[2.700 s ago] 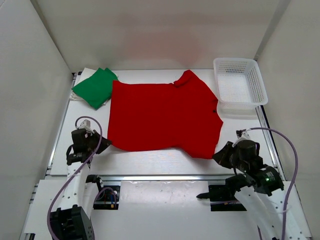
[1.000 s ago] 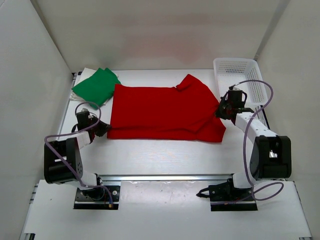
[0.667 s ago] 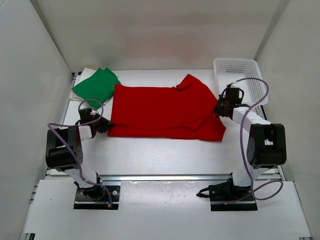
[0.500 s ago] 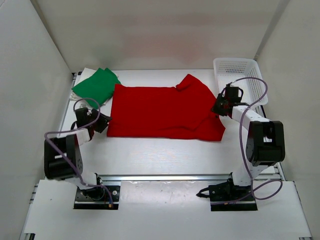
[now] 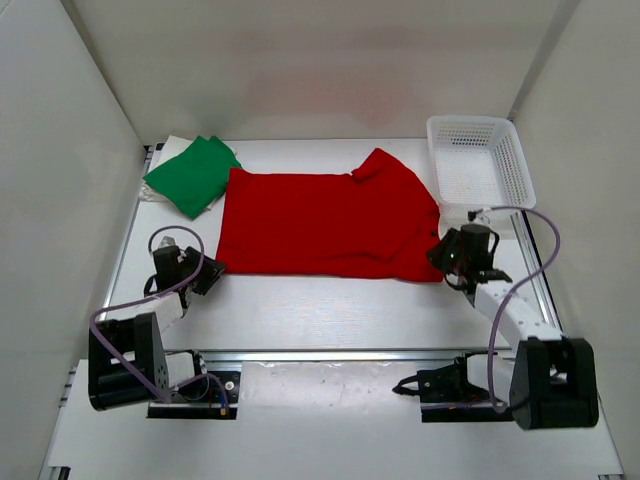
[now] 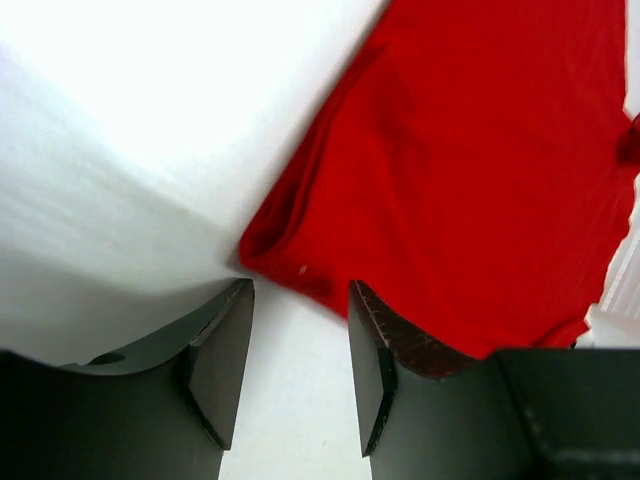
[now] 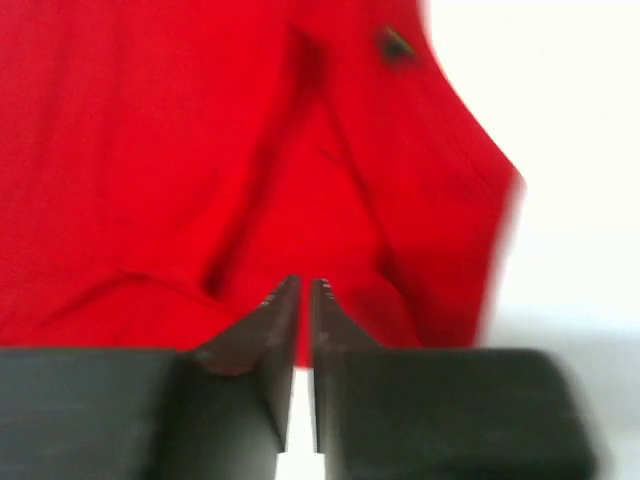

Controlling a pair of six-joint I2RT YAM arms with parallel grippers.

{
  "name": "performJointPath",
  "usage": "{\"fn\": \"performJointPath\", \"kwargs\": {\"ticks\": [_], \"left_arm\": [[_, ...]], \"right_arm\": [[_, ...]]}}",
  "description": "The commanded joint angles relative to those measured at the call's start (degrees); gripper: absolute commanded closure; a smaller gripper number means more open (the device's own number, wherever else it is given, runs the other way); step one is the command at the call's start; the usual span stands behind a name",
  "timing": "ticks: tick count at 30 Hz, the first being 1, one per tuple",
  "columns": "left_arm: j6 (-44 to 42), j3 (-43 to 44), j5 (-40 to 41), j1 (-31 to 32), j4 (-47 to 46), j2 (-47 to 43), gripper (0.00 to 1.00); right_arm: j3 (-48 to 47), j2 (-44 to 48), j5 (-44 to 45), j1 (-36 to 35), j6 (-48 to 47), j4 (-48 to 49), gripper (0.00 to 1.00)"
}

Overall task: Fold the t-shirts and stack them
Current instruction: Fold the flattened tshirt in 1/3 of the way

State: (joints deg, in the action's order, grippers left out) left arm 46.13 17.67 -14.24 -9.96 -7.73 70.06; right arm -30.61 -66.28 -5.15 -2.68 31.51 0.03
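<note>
From above we saw the red t-shirt (image 5: 325, 222) lying mid-table, the green t-shirt (image 5: 193, 173) far left; only wrist views showed the left gripper (image 6: 300, 300) half-open, empty, and the right gripper (image 7: 305, 287) pinched together, empty.

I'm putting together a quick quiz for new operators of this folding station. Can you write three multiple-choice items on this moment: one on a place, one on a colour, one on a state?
1. Where on the table does the green shirt lie?
A) its middle
B) its far left corner
C) its near right corner

2. What colour is the shirt spread across the middle?
A) blue
B) cream
C) red

3. How does the left gripper stand?
A) open, nothing between its fingers
B) shut on cloth
C) shut, holding nothing

Answers:
1 B: the overhead view shows it folded at the far left.
2 C: the red shirt fills the middle.
3 A: the left wrist view shows bare table between the fingers, just short of the red shirt's corner.
</note>
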Motion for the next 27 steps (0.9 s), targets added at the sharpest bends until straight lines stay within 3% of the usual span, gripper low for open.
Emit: {"fn": "performJointPath", "kwargs": {"ticks": [1, 3, 6, 10, 13, 15, 17, 19, 27], "left_arm": [[1.41, 0.52, -0.70, 0.11, -3.16, 2.96, 0.46], [2.12, 1.05, -1.06, 0.29, -4.92, 4.99, 0.48], [3.17, 1.58, 0.26, 1.60, -6.51, 7.80, 0.57], [3.00, 2.89, -0.79, 1.25, -7.82, 11.49, 0.78], [3.18, 3.68, 0.87, 1.52, -7.13, 11.24, 0.96], [2.13, 4.39, 2.36, 2.22, -5.82, 10.63, 1.00], [1.86, 5.00, 3.60, 2.57, -4.84, 9.83, 1.00], [2.03, 5.09, 3.77, 1.87, -4.67, 9.74, 1.00], [1.16, 6.41, 3.25, -0.32, -3.35, 10.36, 1.00]], "right_arm": [[6.50, 7.63, 2.60, 1.97, 2.33, 1.65, 0.89], [9.86, 11.06, 1.99, 4.78, 1.98, 1.72, 0.73], [13.29, 12.32, 2.86, 6.54, 1.37, 2.25, 0.62], [12.24, 8.98, 2.69, 5.93, 0.31, 2.16, 0.58], [12.42, 7.40, 0.67, 6.72, -0.31, 4.45, 0.70], [11.54, 6.52, 0.40, 5.94, -0.04, 4.19, 0.75], [10.58, 5.64, 1.89, 5.66, -0.04, 3.83, 0.92], [10.48, 5.72, 1.37, 6.71, -0.31, 4.44, 0.98], [9.43, 1.34, -3.18, 12.87, 0.48, 9.10, 1.00]]}}
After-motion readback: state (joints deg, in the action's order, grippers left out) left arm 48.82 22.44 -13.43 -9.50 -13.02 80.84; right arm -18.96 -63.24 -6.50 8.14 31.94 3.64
